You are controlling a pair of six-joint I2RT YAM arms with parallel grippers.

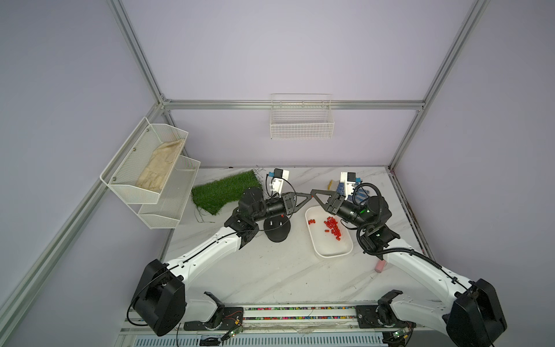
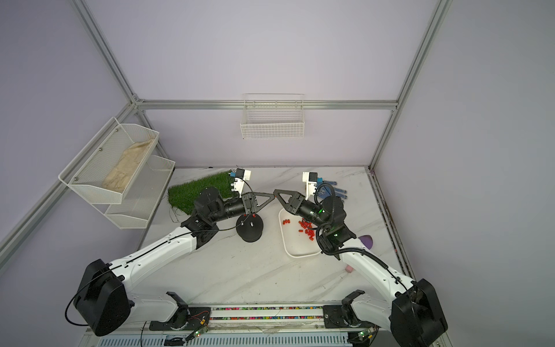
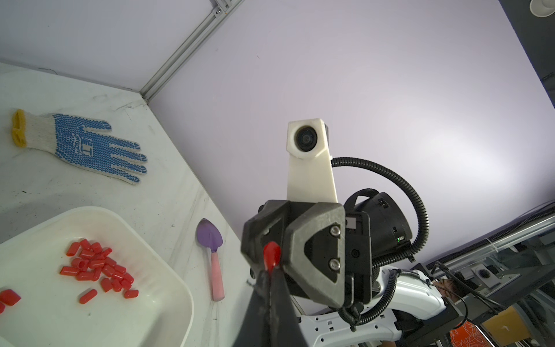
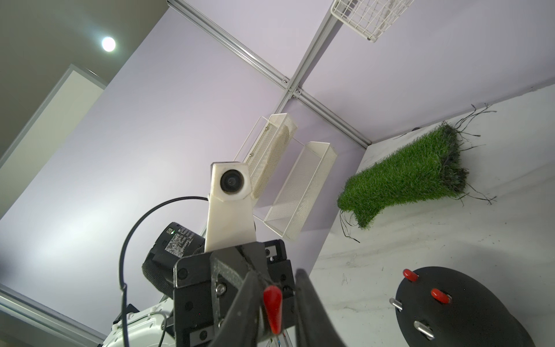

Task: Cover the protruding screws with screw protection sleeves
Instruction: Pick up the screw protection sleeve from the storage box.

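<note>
In both top views, at centre, the left arm hides the rear of the black base; the right arm half-covers the pink cylinder.

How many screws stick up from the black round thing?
4, all on the black dome: a capped screw and a second capped screw on the side nearer the grass; a bare screw and a second bare screw on the far side.

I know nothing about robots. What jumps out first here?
The left gripper and right gripper meet tip to tip in mid-air above the table, a red sleeve pinched in the left one. On the right a white tray holds a heap of red sleeves, and a black dome under the left arm has two studs capped red, two bare.
</note>
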